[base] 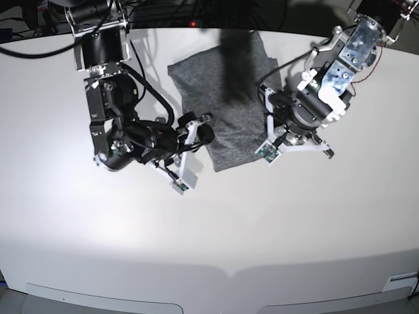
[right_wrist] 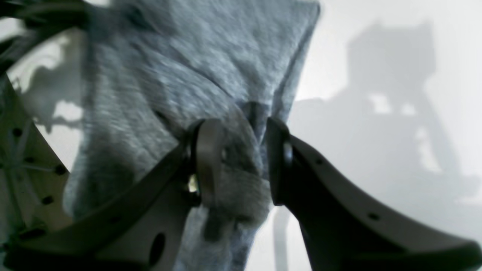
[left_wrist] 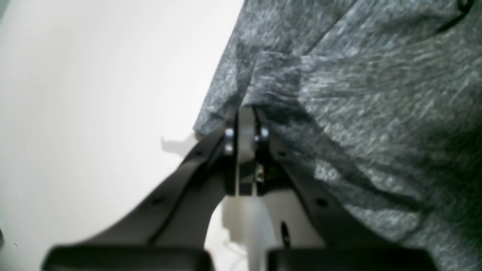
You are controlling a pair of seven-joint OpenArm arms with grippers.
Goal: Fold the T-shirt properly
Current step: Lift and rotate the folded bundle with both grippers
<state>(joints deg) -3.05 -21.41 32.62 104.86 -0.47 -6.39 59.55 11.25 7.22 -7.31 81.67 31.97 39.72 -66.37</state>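
The grey T-shirt [base: 226,111] lies as a folded, roughly rectangular pile on the white table [base: 209,229], at the back middle of the base view. My left gripper [left_wrist: 245,113] is shut on the T-shirt's [left_wrist: 376,94] edge, and the fabric bunches up at its tips. In the base view the left gripper [base: 270,131] sits at the pile's right side. My right gripper [right_wrist: 237,158] has its jaws apart, with a blurred fold of the T-shirt [right_wrist: 169,67] lying loosely between them. It stands at the pile's left side in the base view, right gripper [base: 200,127].
Both arms lean in from the back corners of the table. Black cables [base: 39,39] run along the far edge. The table's curved front edge [base: 229,271] is near the bottom of the base view.
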